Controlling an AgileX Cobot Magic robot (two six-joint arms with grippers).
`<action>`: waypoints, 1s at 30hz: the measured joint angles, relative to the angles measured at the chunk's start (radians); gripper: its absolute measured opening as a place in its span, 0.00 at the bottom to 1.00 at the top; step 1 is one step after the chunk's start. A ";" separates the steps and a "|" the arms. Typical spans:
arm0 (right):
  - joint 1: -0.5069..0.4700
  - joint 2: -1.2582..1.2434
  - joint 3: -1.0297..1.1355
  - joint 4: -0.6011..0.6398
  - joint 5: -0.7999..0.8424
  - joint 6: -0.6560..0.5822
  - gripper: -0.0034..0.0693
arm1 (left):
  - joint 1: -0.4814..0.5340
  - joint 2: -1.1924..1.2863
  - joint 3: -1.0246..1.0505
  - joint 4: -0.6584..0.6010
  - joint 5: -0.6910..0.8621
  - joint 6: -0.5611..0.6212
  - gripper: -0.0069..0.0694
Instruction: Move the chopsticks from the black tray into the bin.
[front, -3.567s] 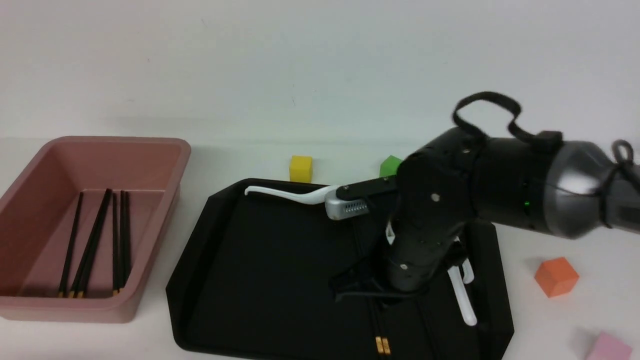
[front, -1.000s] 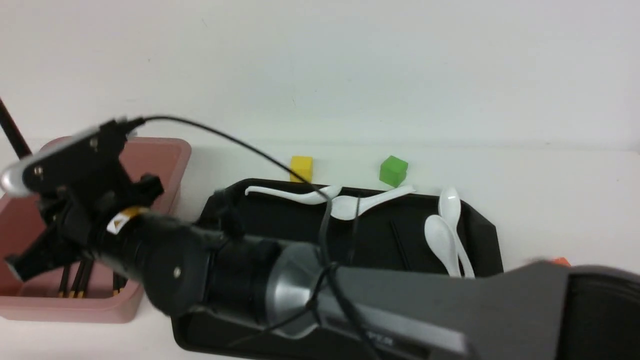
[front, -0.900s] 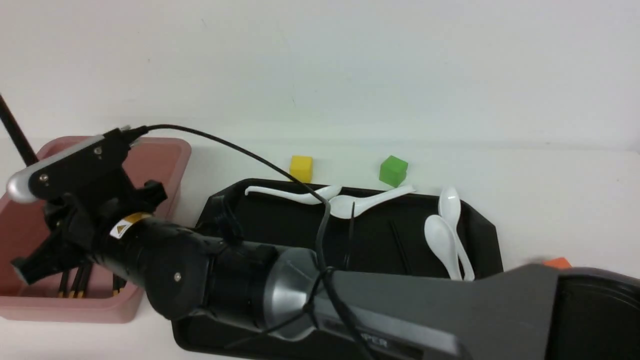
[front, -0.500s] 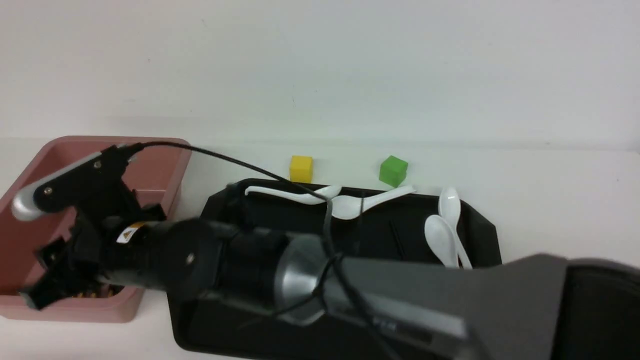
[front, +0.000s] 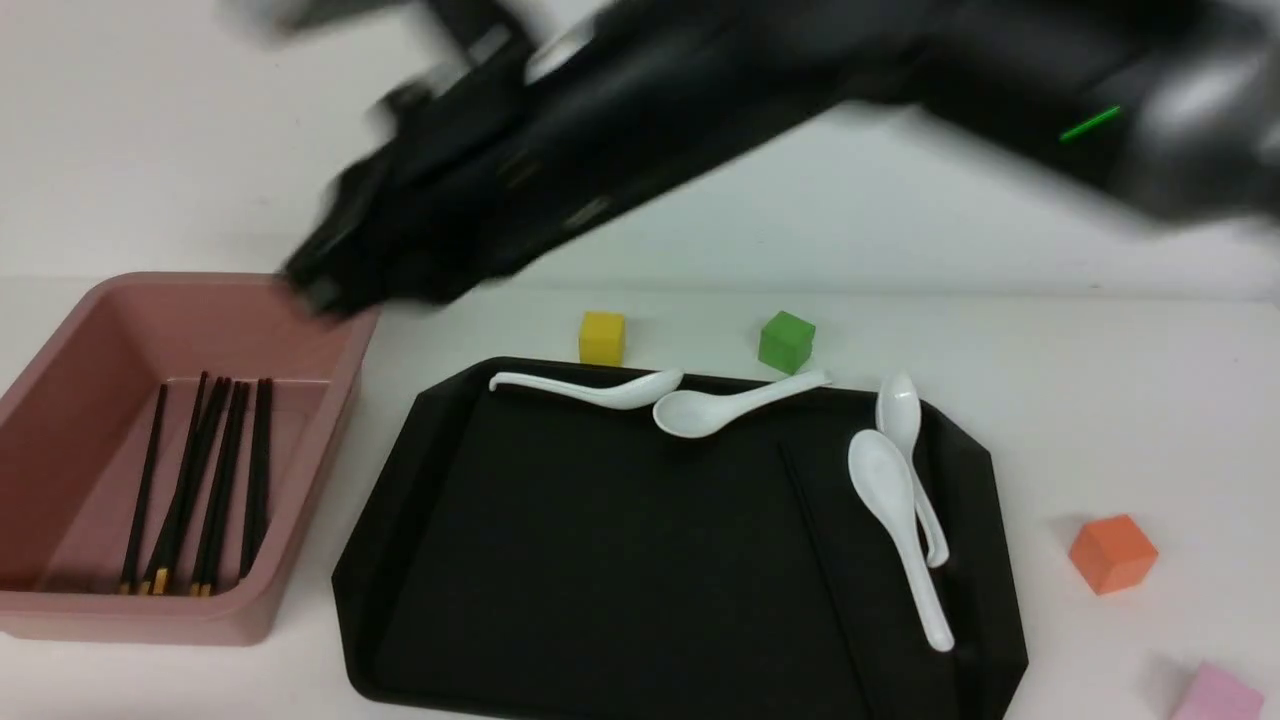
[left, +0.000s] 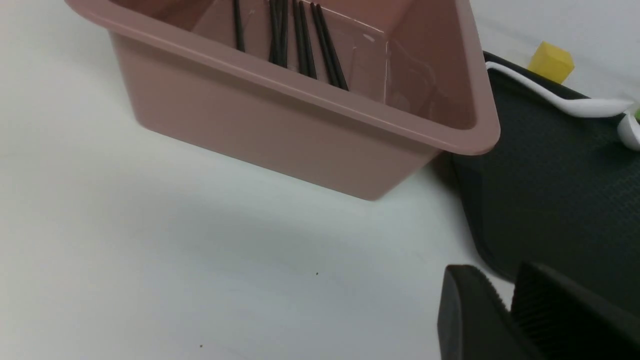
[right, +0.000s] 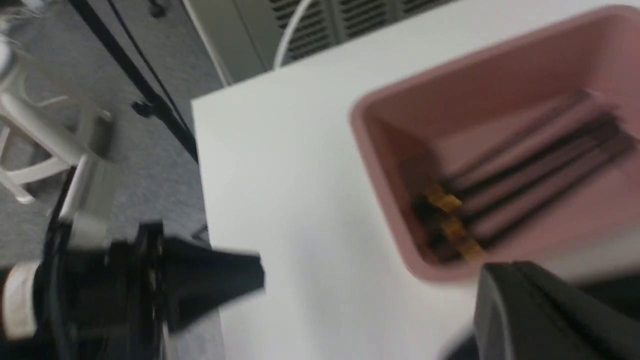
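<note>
Front: right gripper (front: 325, 280) has swung up off the bin (front: 130, 625) and is now a blur above its far right corner. Fingers pressed together, empty. More chopsticks (front: 200, 470) in the bin than before, so the pair from the black tray (front: 600, 560) near edge is delivered. A faint thin line (front: 805, 500) right of tray centre may be one stick left.

Left wrist: left gripper (left: 505, 285) sits on the near side of the bin (left: 275, 130), by the tray's left edge. Can't tell the finger spread.

Right wrist: blurred. Chopsticks (right: 525, 170) have their gold ends bunched at the bin's near wall.
</note>
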 joint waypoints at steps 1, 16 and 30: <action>-0.019 -0.030 0.000 -0.026 0.037 0.028 0.03 | 0.000 0.000 0.000 0.000 0.000 0.000 0.29; -0.179 -0.551 0.168 -0.526 0.327 0.337 0.05 | 0.000 0.000 0.000 0.000 0.000 0.000 0.31; -0.179 -1.298 1.047 -0.637 -0.119 0.454 0.05 | 0.000 0.000 0.000 0.000 0.000 0.000 0.31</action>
